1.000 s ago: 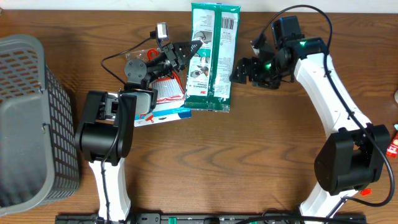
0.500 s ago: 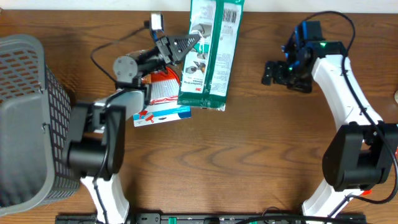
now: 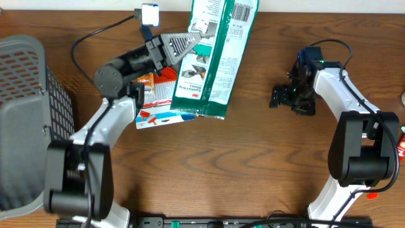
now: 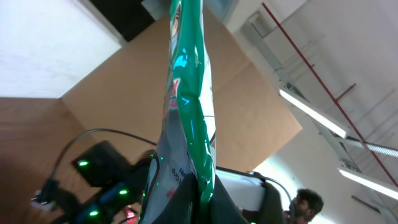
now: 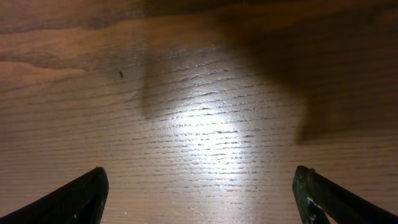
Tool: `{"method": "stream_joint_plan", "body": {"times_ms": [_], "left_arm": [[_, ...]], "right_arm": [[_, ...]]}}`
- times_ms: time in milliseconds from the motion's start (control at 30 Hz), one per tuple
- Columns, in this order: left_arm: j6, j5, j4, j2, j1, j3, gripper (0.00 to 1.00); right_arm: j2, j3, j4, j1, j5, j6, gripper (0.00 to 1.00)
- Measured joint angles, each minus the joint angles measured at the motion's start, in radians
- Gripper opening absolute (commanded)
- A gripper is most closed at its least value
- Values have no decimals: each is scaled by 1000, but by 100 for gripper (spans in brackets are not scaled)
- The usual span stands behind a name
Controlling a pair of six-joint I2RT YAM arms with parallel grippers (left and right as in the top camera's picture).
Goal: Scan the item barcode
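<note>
My left gripper [image 3: 188, 44] is shut on the left edge of a green and white flat packet [image 3: 212, 60] and holds it above the table, tilted. Its barcode [image 3: 243, 10] faces up at the packet's far right corner, by the top edge of the overhead view. In the left wrist view the packet [image 4: 189, 106] shows edge-on, rising from between my left gripper's [image 4: 200, 202] dark fingers. My right gripper [image 3: 288, 98] stands open over bare wood, well right of the packet. In the right wrist view my right gripper [image 5: 202, 193] has only table between its fingertips [image 5: 84, 194].
A red, white and blue carded packet [image 3: 158, 107] lies on the table under the lifted packet. A grey mesh basket [image 3: 28, 120] fills the left side. A small red item [image 3: 400, 142] sits at the right edge.
My left arm has raised the green packet and swung its near end a little to the left. My right gripper has drawn back from the packet, to the right and nearer the front.
</note>
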State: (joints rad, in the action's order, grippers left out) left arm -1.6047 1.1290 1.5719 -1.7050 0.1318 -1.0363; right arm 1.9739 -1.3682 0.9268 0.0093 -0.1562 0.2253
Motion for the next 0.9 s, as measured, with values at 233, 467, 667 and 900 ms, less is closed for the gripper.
{"method": "stream_joint_plan", "body": {"times_ms": [233,467,667,900], "left_arm": [[-71,3,-3,152,0,16,7],[-199,-7,-96,249,0,16,7],[-264,-18,-167,296,0,16,7],[-283,-21,-169,345,0,16,7]], "right_arm": [[0,3,-8,0,0,0,93],[0,3,-8,0,-5,0,95],[0,3,-8,1,-22,0,95],[0,3,-1,1,-29,0,95]]}}
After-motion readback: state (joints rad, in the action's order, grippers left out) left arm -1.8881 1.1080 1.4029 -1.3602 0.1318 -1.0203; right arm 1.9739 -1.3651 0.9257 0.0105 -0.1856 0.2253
